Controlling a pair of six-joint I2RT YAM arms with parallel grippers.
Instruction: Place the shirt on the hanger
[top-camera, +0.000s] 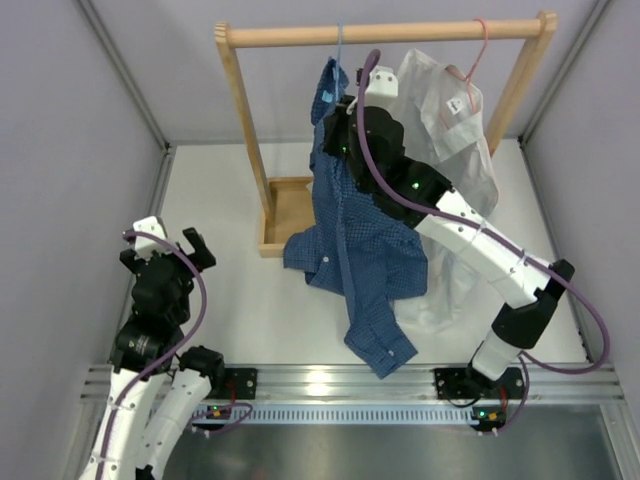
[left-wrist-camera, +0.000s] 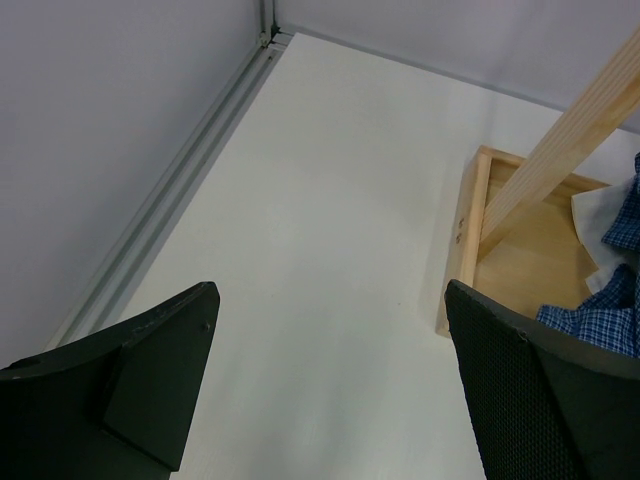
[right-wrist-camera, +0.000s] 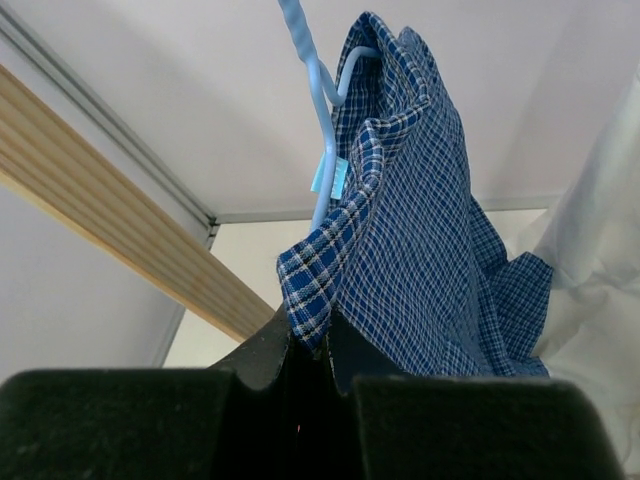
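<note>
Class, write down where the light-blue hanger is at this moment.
In the top view the light-blue hanger hangs from the wooden rail, left of the pink hanger, its lower part hidden by the checked shirt.

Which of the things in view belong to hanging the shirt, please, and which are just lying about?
Job: blue checked shirt; light-blue hanger; right gripper, pinching the shirt; wooden rack.
Lying about: white shirt; pink hanger; left gripper, open and empty.

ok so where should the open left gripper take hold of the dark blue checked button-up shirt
On the dark blue checked shirt, probably the loose fold beside the wooden rack base, coming from the left: it's the slack cloth nearest the left gripper, and the right gripper pinches the edge up by the light-blue wire hanger.
</note>
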